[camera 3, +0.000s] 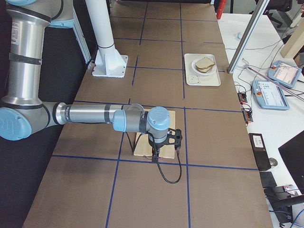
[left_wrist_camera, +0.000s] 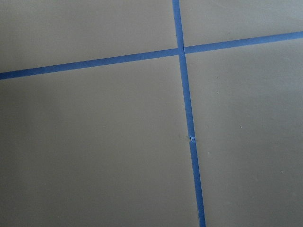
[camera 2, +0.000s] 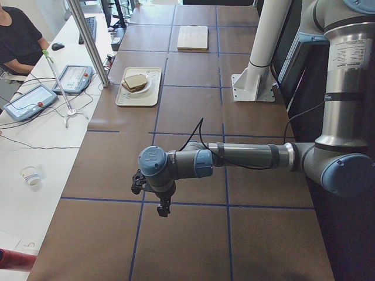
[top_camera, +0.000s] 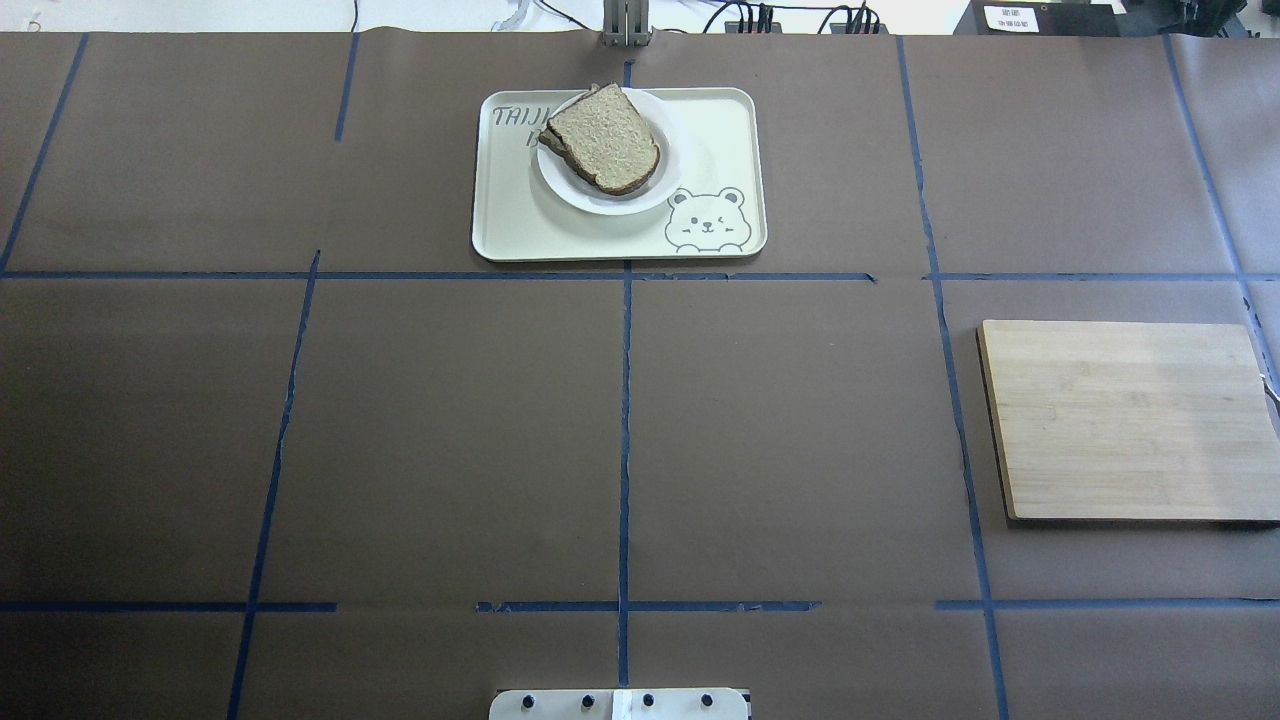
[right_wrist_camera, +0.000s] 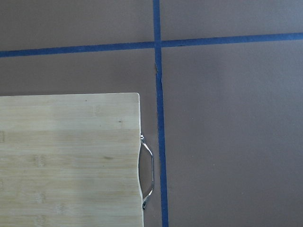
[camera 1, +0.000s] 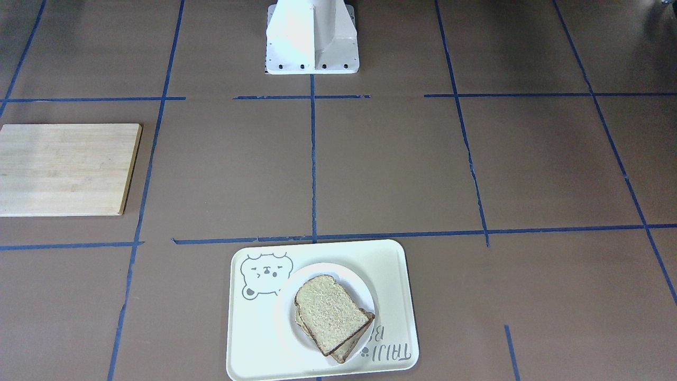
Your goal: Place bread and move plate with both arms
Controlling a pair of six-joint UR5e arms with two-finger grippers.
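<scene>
Pointing rounded top at bear [camera 1: 266,275], plated bread [camera 1: 330,315] (left gripper [camera 2: 163,209], right gripper [camera 3: 156,158]: cannot tell).

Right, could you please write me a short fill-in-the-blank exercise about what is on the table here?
1. The bread rests on a round white ____.
2. That dish stands on a cream tray, next to a drawing of a ____.
3. The bamboo cutting board lies on the robot's ____ side of the table.
4. Its handle is made of ____.

Missing words: plate; bear; right; metal.
</scene>
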